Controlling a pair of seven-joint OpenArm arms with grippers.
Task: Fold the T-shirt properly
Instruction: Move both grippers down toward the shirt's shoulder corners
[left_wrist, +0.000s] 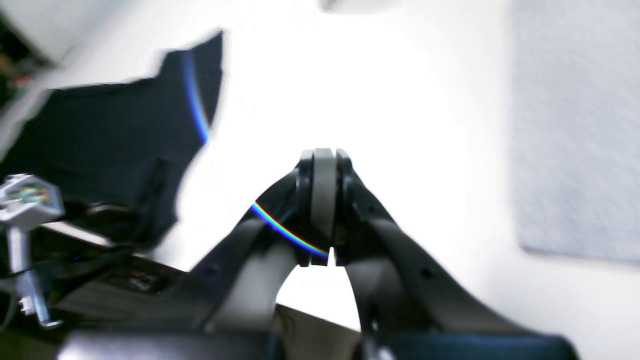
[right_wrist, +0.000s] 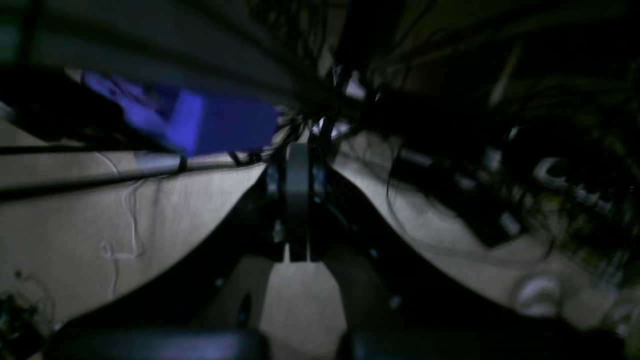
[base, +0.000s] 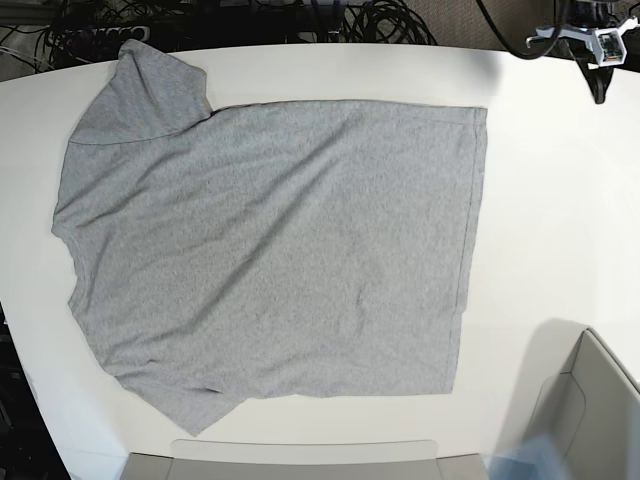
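The heather-grey T-shirt (base: 270, 250) lies spread flat on the white table (base: 550, 200) with its plain side up, neck end to the left and hem to the right. One sleeve points to the far left corner, the other to the near left. In the left wrist view my left gripper (left_wrist: 324, 156) is shut with nothing in it, over bare table, and the T-shirt (left_wrist: 575, 125) lies apart from it to the right. My right gripper (right_wrist: 298, 150) is shut and empty; its blurred view faces dark cables and floor, and shows no shirt.
Cables (base: 370, 20) bunch behind the table's far edge. My left gripper, with a white part on it, hangs over the far right corner. A grey bin stands at the near right, and a grey bar (base: 300, 455) lies along the near edge.
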